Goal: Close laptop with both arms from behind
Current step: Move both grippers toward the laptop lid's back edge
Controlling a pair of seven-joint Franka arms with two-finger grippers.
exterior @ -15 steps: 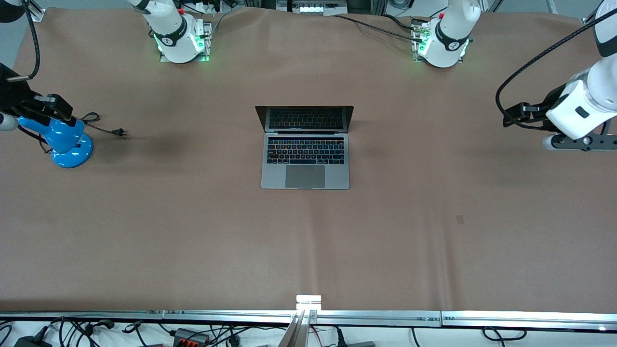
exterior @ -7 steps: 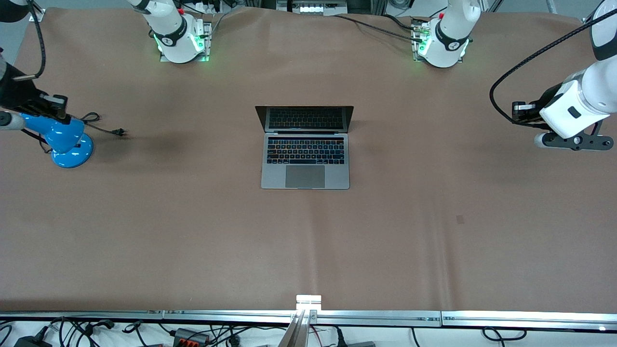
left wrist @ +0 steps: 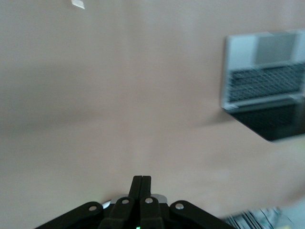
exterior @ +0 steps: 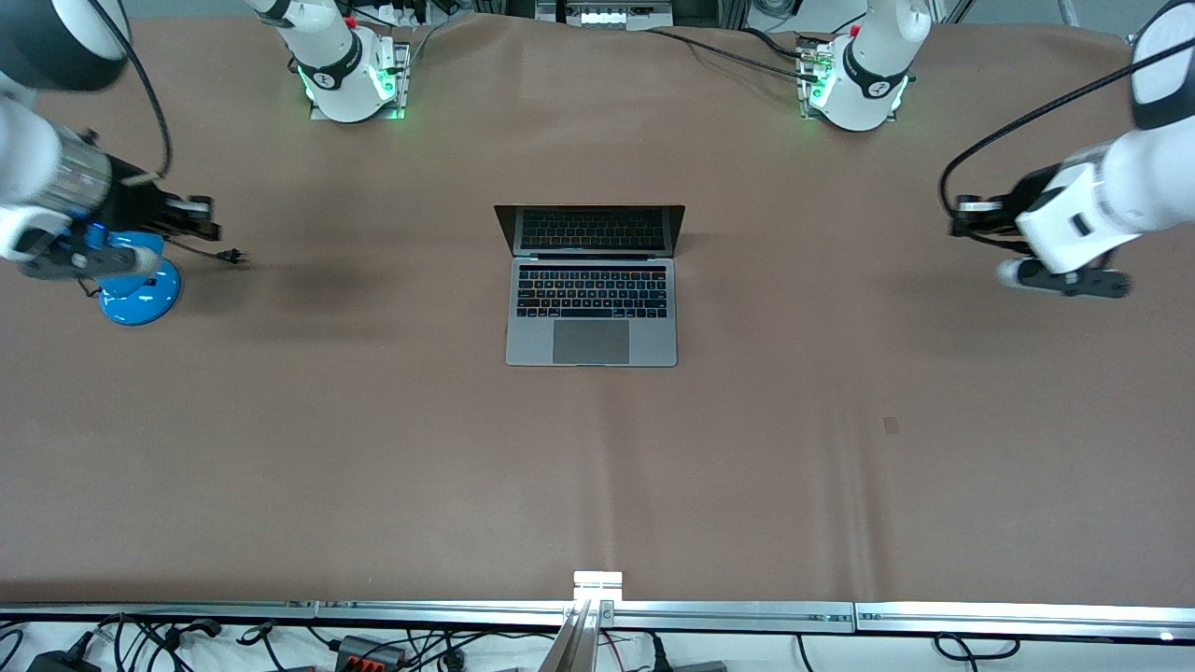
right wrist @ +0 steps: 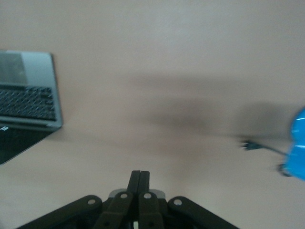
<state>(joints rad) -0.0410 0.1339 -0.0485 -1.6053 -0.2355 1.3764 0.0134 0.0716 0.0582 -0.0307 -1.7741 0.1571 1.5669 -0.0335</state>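
I see the table (exterior: 840, 467) with the laptop (exterior: 591, 313) open at its centre, screen upright toward the bases. Both arms hang well apart from it, so nothing is touched yet. Left gripper (left wrist: 141, 183) and right gripper (right wrist: 140, 179) have fingers pressed together, suited to pushing. A blue lamp (exterior: 140, 285) sits under the right arm.

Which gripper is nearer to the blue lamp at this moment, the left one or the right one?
The right. The right gripper is over the table beside the blue lamp, at the right arm's end. The left gripper is at the left arm's end, with the laptop between them.
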